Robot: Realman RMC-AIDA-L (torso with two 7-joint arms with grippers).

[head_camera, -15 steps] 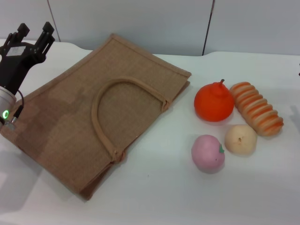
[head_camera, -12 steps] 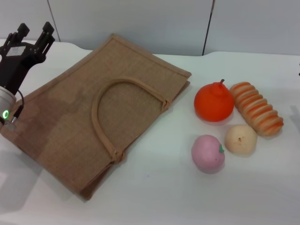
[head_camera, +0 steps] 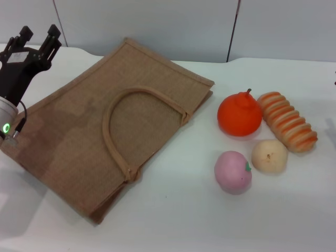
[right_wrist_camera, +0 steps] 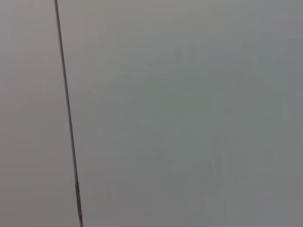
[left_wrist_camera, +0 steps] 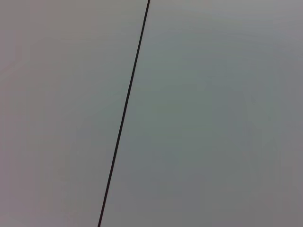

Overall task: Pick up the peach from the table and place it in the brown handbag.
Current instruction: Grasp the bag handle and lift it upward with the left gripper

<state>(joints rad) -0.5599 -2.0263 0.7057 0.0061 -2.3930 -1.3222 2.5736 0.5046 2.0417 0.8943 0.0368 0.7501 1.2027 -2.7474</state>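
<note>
Nothing has moved: left gripper (head_camera: 37, 35) jaws apart, empty, beside flat woven brown handbag (head_camera: 79, 131); matte round peach (head_camera: 232, 171) untouched

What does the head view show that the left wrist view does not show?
Only the head view shows the peach, the brown handbag lying flat on the table, three other foods, and the left gripper, open and raised at the far left. The left wrist view shows a close plain wall with one dark seam. Both show pale wall panels.

coarse woven jute brown handbag (head_camera: 100, 126), matte smooth peach (head_camera: 232, 171), smooth white table (head_camera: 210, 220).
</note>
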